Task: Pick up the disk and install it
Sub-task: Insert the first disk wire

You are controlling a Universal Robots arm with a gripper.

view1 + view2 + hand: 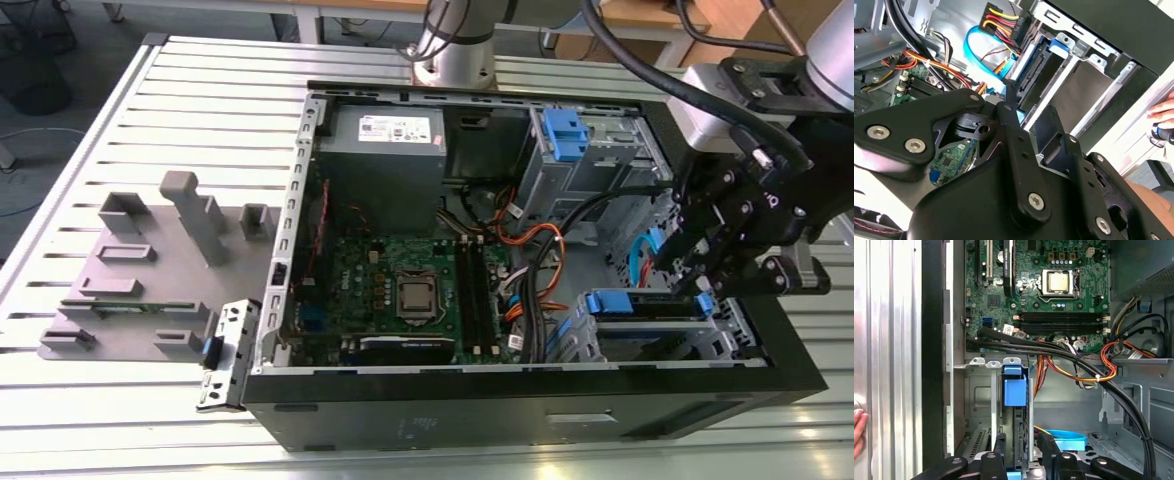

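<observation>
The disk (638, 305) stands on edge in the lower drive bay at the exterior view's right corner of the open computer case (507, 405). Its blue carrier tab points toward the motherboard. In the first wrist view the disk (1015, 387) runs edge-on between the bay's metal rails. My gripper (705, 290) reaches down over the end of the disk farthest from the tab. Both black fingers straddle that end in the first wrist view, and my gripper (1022, 452) looks open around it. In the second wrist view the disk's connector edge (1033, 70) lies just beyond my gripper (1029, 119).
Black, orange and blue cables (541, 255) cross beside the bay. A blue-handled drive cage (567, 135) and a grey power supply (387, 140) sit at the case's far side. A grey fixture (147, 270) lies on the slatted table. A person's hand (858, 432) rests by the case.
</observation>
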